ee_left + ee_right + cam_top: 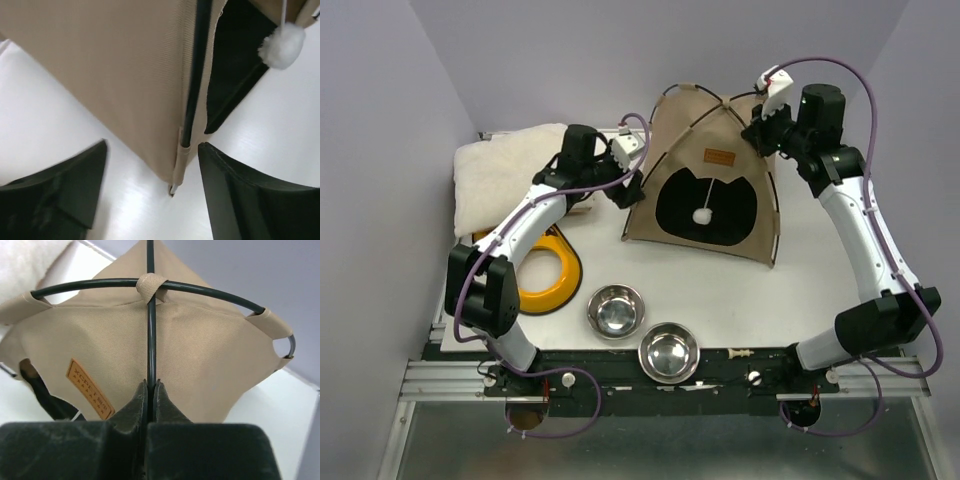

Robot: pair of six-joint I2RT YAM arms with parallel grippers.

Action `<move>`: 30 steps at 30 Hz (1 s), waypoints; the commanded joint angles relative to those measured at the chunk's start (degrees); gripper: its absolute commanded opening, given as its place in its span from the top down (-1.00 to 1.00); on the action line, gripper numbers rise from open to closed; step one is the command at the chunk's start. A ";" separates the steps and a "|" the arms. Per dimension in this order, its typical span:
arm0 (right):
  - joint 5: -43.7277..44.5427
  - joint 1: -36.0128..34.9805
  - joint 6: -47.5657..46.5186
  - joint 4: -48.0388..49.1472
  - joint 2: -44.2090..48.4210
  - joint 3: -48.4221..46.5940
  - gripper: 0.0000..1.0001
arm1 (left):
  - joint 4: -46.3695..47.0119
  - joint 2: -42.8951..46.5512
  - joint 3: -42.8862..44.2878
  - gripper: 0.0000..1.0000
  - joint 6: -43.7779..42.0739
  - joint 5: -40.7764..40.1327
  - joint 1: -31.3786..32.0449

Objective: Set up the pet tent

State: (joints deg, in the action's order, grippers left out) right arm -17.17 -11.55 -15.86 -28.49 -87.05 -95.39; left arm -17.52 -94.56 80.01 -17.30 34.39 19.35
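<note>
The tan pet tent stands upright at the back centre of the table, its black cat-shaped opening and white pompom facing forward. My left gripper is open at the tent's front left corner; in the left wrist view the corner pole tip sits between the spread fingers, not touched. My right gripper is shut on a thin black tent pole on the tent's right side, below the crossing loop. The brown label patch shows beside it.
A cream fluffy cushion lies at the back left. A yellow and black ring lies under the left arm. Two steel bowls sit near the front edge. Purple walls close in left, right and behind.
</note>
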 commanded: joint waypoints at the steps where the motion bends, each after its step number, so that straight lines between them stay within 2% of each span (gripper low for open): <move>1: 6.61 2.84 -7.61 4.85 3.47 0.48 0.98 | 0.40 0.88 2.24 -0.81 4.02 3.48 3.50; 4: 7.32 3.55 -6.39 6.15 2.58 0.82 0.99 | -6.91 2.26 6.74 -0.92 1.66 4.63 1.75; 8: 15.30 3.55 -2.95 11.26 0.13 1.44 0.99 | -4.37 11.66 -0.62 -0.97 1.92 11.48 -6.32; 10: 16.90 4.16 -3.82 13.63 -0.75 1.87 0.99 | -8.29 14.40 -2.39 -0.98 -4.45 8.17 -10.11; 12: 15.33 4.78 -4.44 14.17 -0.85 2.06 0.94 | -14.01 15.11 -3.01 -0.97 -14.38 -0.50 -11.62; 13: 14.97 4.78 -4.36 13.12 -0.85 1.36 0.66 | -15.60 15.02 -3.80 -0.98 -18.26 -4.30 -12.49; 14: 13.93 4.70 -4.27 11.20 -0.67 0.66 0.09 | -16.66 14.59 -4.50 -0.97 -23.17 -6.51 -13.46; 15: 13.13 4.78 -3.66 9.52 -0.15 -0.13 -0.29 | -17.37 13.97 -5.55 -0.97 -27.74 -10.01 -14.07; 16: 11.91 4.78 -3.22 8.03 0.90 -0.40 -0.49 | -16.42 13.36 -6.96 -0.97 -30.75 -13.53 -14.34; 19: 8.65 4.78 -2.43 6.61 4.24 0.65 -0.76 | -12.20 11.43 -10.21 -0.98 -39.36 -19.43 -15.05; 20: 7.86 4.78 -1.99 5.30 4.77 -0.13 -0.79 | -10.88 10.64 -10.92 -0.98 -41.22 -21.54 -14.96; 25: 5.31 4.78 0.21 -0.07 8.99 -1.55 -0.84 | -6.84 3.17 -11.19 -0.98 -45.71 -27.17 -14.87; 30: -1.62 4.87 1.70 -1.56 13.83 -0.76 -0.85 | 2.92 -4.04 -11.37 -0.93 -46.95 -32.27 -14.52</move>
State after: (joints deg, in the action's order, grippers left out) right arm -11.75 -7.01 -16.49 -26.68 -76.44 -95.11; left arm -24.23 -93.78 68.14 -59.66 9.74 4.82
